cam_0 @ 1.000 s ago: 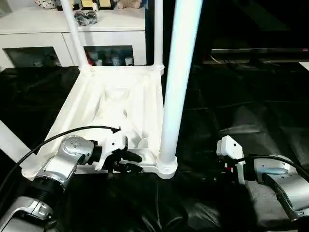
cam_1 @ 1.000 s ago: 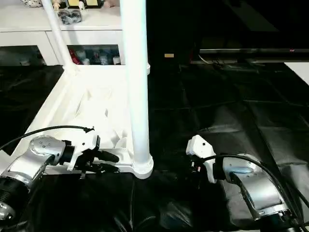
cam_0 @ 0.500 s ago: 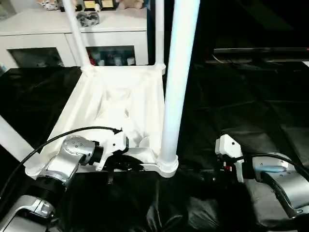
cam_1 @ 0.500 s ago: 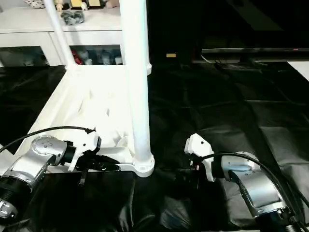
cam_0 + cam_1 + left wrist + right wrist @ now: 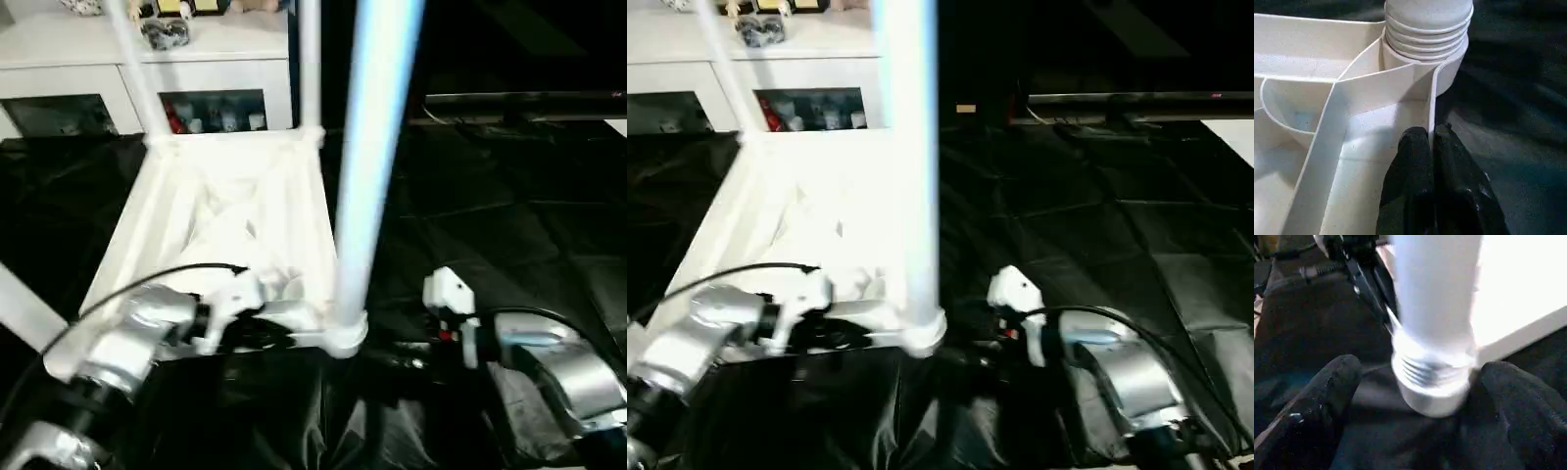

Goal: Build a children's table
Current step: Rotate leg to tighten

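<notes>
In the last second I've brought my right gripper (image 5: 1425,396), fingers apart, almost up to the near leg (image 5: 367,176) at its socket, while my left gripper (image 5: 1431,147) has just clamped on the upturned table top (image 5: 230,211) rim, so tightening comes next.

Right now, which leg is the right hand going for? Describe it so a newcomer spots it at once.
Find the upside-down white plastic square tabletop lying on the black sheet. At its near corner on the robot's right, a thick round white leg stands upright in a ribbed socket. It is the nearest, widest-looking leg, just beyond the open fingers of the right hand.
</notes>
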`<state>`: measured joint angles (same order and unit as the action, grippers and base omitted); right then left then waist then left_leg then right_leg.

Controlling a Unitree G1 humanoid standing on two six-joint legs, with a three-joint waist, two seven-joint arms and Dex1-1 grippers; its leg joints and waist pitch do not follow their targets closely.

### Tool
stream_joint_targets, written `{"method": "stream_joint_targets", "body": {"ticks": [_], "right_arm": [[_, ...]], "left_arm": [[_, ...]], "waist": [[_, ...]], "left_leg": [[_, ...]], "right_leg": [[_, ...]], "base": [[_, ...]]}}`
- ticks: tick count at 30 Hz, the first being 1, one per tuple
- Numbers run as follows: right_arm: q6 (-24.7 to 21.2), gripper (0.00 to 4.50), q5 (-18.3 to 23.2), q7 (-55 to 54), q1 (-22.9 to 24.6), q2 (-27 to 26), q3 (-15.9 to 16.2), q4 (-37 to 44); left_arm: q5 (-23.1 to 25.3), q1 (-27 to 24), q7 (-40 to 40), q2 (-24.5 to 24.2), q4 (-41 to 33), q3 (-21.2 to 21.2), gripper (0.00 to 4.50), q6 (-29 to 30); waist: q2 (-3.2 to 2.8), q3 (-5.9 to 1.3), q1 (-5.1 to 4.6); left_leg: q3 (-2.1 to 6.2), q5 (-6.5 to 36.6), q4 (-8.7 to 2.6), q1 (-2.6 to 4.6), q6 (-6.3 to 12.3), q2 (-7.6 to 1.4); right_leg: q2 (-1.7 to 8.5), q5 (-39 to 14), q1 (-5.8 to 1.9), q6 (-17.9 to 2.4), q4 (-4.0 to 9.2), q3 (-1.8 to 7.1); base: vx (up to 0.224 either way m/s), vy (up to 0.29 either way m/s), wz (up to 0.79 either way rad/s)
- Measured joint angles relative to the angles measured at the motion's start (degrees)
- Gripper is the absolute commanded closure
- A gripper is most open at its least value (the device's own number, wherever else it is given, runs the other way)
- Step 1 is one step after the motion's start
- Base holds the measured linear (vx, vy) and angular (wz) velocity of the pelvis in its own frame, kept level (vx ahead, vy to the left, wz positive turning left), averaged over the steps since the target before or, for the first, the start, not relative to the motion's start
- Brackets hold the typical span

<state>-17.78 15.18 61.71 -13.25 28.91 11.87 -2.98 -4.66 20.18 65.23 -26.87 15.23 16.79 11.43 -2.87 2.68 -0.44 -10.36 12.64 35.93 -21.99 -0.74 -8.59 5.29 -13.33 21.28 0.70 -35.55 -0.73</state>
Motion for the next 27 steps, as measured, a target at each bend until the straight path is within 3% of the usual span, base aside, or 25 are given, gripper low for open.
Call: {"method": "stream_joint_targets", "body": {"ticks": [8, 16, 27], "right_arm": [[1.9, 0.01, -4.8, -5.1, -5.2, -2.9, 1.5, -7.1], [2.5, 0.73, -6.3, -6.3, -9.1, -5.9, 2.4, -13.0], [4.9, 1.61, -6.3, -5.6, -11.0, -8.0, 2.8, -17.4]], "left_arm": [[2.2, -4.2, -8.1, 1.7, -8.6, -0.8, 4.5, 4.9], [2.4, -4.6, -9.4, 1.8, -10.4, -0.7, 4.5, 6.3], [2.6, -4.3, -9.8, 1.2, -10.3, -0.9, 4.5, 6.8]], "waist": [[0.48, 0.01, -0.81], [0.96, 0.0, -0.73], [1.58, -0.11, -0.86]], "left_leg": [[-0.05, -0.2, -0.19, -0.02, 0.33, -0.05], [-0.17, -0.2, -0.25, -0.17, 0.39, -0.06], [-0.54, -0.3, -0.24, -0.08, 0.42, -0.31]], "right_leg": [[-0.02, 0.0, 0.11, 0.0, 0.16, -0.04], [-0.02, 0.0, 0.28, 0.0, 0.23, -0.02], [-0.02, 0.0, 0.51, 0.0, -0.08, -0.01]], "base": [[0.0, 0.0, 0.0], [0.0, 0.0, 0.0], [0.0, 0.0, 0.0]]}}
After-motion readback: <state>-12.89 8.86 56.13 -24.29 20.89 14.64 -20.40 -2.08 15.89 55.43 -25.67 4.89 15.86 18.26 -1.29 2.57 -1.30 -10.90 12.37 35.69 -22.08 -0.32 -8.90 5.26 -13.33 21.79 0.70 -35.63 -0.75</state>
